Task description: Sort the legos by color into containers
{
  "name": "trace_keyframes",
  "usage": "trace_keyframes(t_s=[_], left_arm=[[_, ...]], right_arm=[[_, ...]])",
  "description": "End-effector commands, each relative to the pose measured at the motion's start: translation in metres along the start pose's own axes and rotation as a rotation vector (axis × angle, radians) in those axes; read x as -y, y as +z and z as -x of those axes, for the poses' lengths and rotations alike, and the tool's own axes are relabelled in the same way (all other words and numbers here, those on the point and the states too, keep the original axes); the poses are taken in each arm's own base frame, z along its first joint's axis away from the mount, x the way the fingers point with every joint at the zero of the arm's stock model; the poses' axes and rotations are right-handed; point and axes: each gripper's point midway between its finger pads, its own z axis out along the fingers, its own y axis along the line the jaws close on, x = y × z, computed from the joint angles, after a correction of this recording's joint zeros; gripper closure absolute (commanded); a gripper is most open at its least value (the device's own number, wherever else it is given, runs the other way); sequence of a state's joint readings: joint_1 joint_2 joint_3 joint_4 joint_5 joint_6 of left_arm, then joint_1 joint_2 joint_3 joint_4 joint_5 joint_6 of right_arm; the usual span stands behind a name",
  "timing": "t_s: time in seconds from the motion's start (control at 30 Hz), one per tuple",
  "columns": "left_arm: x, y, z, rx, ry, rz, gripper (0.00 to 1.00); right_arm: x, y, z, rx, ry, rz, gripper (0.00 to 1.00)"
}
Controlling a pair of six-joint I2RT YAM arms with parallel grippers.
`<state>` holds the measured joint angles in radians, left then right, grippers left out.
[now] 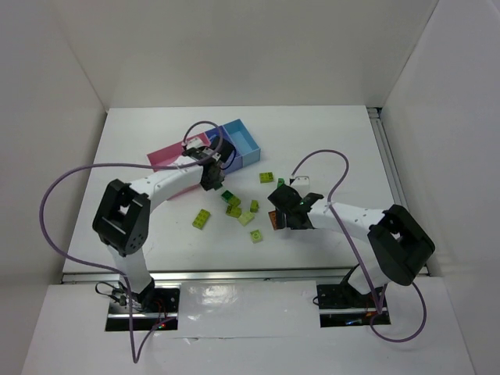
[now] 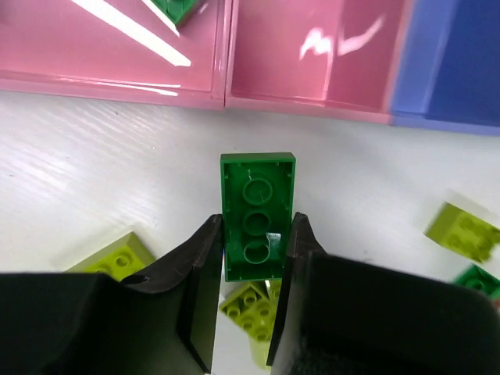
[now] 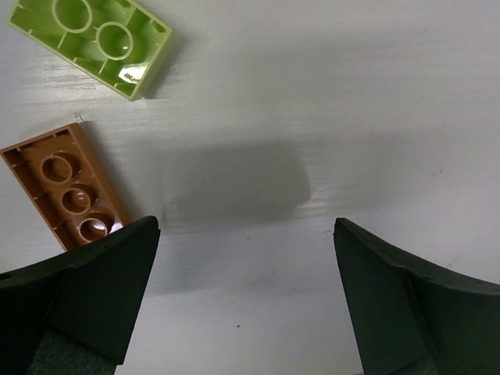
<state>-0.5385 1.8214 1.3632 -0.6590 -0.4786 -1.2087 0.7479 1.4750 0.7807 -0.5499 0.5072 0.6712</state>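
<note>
My left gripper (image 2: pixel 255 234) is shut on a dark green lego (image 2: pixel 258 203), held underside up just above the table in front of the containers. Two pink bins (image 2: pixel 312 58) and a darker blue bin (image 2: pixel 453 70) lie just beyond it; another dark green lego (image 2: pixel 176 8) lies in the left pink bin. In the top view the left gripper (image 1: pixel 209 178) is at the near side of the bin row (image 1: pixel 244 144). My right gripper (image 3: pixel 246 234) is open and empty over bare table, with an orange-brown lego (image 3: pixel 66 187) by its left finger.
Loose yellow-green legos (image 1: pixel 202 219) and one dark green lego (image 1: pixel 227 195) lie scattered mid-table between the arms. A yellow-green lego (image 3: pixel 94 39) lies upside down beyond the orange-brown one. White walls enclose the table on three sides.
</note>
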Motion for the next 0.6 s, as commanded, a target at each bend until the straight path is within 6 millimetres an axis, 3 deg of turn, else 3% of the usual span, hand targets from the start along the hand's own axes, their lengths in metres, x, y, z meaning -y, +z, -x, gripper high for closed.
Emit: trace_keyframes(t_s=[0.0, 0.17, 0.2, 0.33, 0.47, 0.5, 0.57], left_arm=[[-0.009, -0.03, 0.029, 0.084, 0.04, -0.013, 0.81], [-0.016, -0.039, 0.082, 0.144, 0.004, -0.024, 0.78], [-0.026, -0.035, 0.098, 0.157, -0.004, -0.004, 0.78], [-0.047, -0.016, 0.126, 0.132, -0.032, 0.052, 0.74], [-0.06, 0.0, 0.135, 0.087, -0.028, 0.068, 0.35], [-0.057, 0.007, 0.132, 0.053, -0.012, 0.055, 0.12], [-0.057, 0.011, 0.131, 0.019, 0.034, 0.045, 0.07]], right_arm=[[-0.012, -0.008, 0.012, 0.033, 0.002, 0.026, 0.0], [-0.018, -0.011, 0.014, 0.041, 0.016, 0.038, 0.0], [-0.015, -0.011, 0.014, 0.04, 0.011, 0.025, 0.0], [-0.016, -0.017, 0.02, 0.054, 0.031, 0.038, 0.0], [-0.037, -0.033, 0.043, 0.096, 0.074, 0.144, 0.0], [-0.045, -0.038, 0.048, 0.108, 0.069, 0.171, 0.0], [-0.047, -0.041, 0.053, 0.118, 0.076, 0.18, 0.0]])
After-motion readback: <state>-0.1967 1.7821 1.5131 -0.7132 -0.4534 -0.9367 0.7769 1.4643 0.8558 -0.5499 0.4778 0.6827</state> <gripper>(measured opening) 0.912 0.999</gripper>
